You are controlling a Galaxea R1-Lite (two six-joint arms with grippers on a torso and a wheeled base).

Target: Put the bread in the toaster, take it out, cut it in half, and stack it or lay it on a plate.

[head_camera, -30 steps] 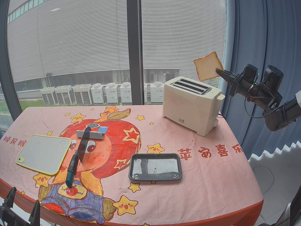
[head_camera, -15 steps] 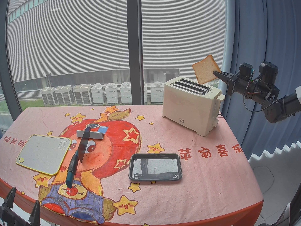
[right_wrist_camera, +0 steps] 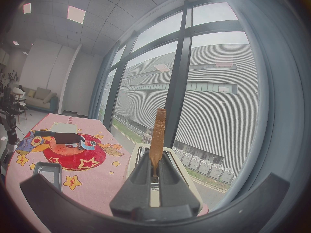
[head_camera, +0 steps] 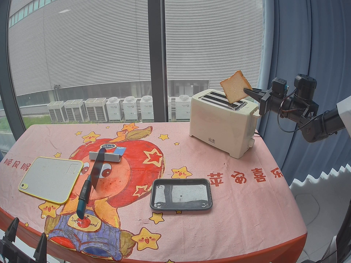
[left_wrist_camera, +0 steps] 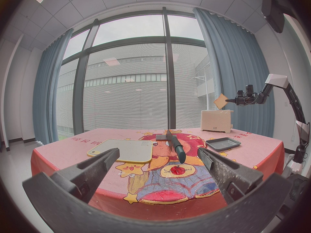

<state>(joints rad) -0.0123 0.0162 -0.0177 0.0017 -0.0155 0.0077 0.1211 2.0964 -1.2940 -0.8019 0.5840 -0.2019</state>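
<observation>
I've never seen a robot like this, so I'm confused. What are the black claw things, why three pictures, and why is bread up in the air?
It's a robot with two arms, each ending in a two-fingered claw called a gripper. One picture comes from a camera on its head, looking down at the table. The other two come from cameras on its wrists, so the claws look big and close. The right gripper is pinching a slice of bread just above the toaster. The left gripper is open and empty, by the table's near edge. On the table lie a cutting board, a knife propped on a small stand, and a dark tray.
</observation>
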